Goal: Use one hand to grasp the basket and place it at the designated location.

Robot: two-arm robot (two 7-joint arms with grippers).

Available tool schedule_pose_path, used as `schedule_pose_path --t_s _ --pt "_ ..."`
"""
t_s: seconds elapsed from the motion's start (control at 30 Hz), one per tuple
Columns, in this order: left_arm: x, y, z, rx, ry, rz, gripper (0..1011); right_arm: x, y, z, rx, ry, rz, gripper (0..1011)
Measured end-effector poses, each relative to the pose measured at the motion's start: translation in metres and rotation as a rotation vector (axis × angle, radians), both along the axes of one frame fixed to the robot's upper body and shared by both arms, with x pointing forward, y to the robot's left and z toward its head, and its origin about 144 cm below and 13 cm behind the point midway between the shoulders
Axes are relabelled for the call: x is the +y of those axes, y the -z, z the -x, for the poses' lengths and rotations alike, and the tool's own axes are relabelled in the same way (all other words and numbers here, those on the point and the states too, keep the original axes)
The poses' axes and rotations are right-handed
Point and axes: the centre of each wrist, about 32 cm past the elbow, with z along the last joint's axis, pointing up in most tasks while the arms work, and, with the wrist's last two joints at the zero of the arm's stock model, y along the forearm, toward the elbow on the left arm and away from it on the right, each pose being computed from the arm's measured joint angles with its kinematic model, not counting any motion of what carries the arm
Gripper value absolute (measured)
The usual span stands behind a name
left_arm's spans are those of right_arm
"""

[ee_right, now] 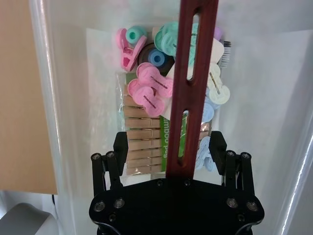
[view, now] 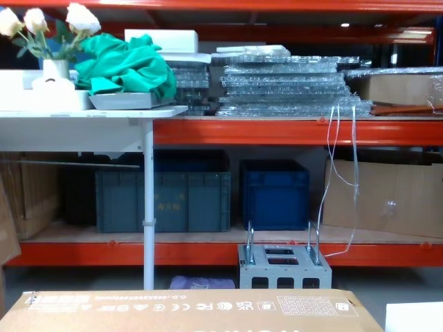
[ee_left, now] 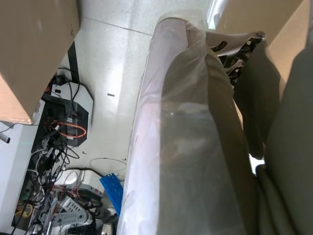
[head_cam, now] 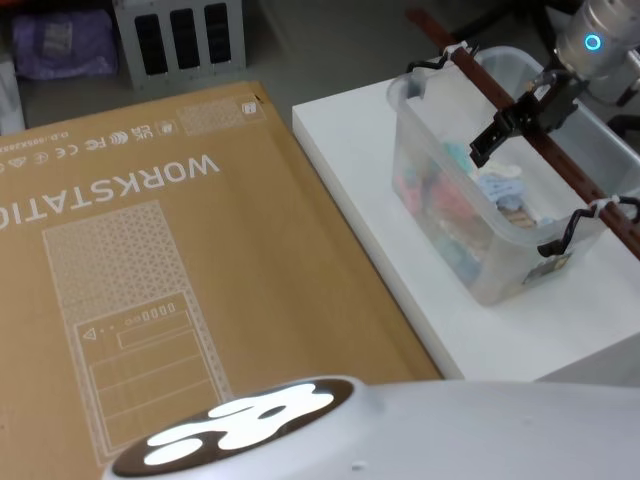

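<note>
The basket point(head_cam: 432, 195) is a clear plastic tub standing on the white table point(head_cam: 400, 260) at the right. A reddish-brown wooden bar handle point(head_cam: 565, 175) runs along its top. My right gripper point(head_cam: 505, 125) hangs over the tub at the middle of the handle. In the right wrist view the gripper point(ee_right: 170, 142) is open, with the handle point(ee_right: 195, 58) running between its two black fingers point(ee_right: 124, 147). The right finger sits close to the bar and the left one stands apart from it. Wooden clothespins point(ee_right: 142, 142) and pastel clips point(ee_right: 151, 88) lie inside the basket point(ee_right: 73, 98).
A large flat cardboard box point(head_cam: 150, 250) lies to the left of the table, its top point(view: 187, 311) low in the chest view. Behind it are red shelves, dark blue crates point(view: 275, 194) and a grey metal box point(view: 284, 270). The left wrist view shows the floor and cables point(ee_left: 58, 147).
</note>
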Motion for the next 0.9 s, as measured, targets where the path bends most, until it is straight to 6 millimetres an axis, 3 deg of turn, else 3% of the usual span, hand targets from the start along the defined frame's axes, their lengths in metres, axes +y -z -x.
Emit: schedule_pose_path --t_s 0.4,0.9 --pt "0.000 0.000 0.000 0.000 0.000 0.000 0 0.019 -0.026 0.032 -0.080 0.013 0.064 1001" --pt "0.000 0.000 0.000 0.000 0.000 0.000 0 0.027 -0.057 0.064 -0.202 0.015 0.110 1001"
